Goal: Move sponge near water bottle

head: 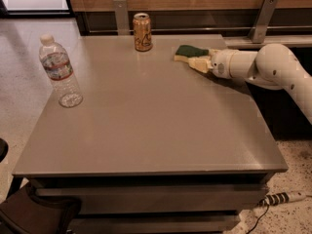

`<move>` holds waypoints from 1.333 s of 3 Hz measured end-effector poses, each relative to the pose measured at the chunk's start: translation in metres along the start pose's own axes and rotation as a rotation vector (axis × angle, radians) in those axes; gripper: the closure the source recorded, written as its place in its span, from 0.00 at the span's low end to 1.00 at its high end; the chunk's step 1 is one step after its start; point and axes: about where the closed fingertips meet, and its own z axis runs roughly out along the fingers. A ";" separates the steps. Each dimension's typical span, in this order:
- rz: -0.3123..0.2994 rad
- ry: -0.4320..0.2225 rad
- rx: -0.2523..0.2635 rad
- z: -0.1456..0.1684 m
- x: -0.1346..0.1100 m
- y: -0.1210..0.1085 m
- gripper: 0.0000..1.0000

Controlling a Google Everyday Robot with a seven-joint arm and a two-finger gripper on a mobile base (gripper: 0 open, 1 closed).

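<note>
The sponge (191, 51), dark green on top with a pale yellow layer, lies flat on the grey table (146, 130) at the back right. My gripper (196, 62) comes in from the right on the white arm (273, 67) and is low over the table, right at the sponge's near edge and touching or overlapping it. The water bottle (59, 71), clear with a white cap and a white-and-red label, stands upright near the table's left edge, far from the sponge.
An orange-gold drink can (142, 31) stands upright at the back of the table, left of the sponge. A wall with metal brackets (263, 18) runs behind the table. A power strip (282, 198) lies on the floor at the lower right.
</note>
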 end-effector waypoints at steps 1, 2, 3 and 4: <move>0.000 0.000 0.000 0.000 0.000 0.000 1.00; -0.006 0.002 -0.004 -0.002 -0.004 0.002 1.00; -0.031 0.010 -0.020 -0.010 -0.022 0.010 1.00; -0.051 0.002 -0.022 -0.025 -0.042 0.028 1.00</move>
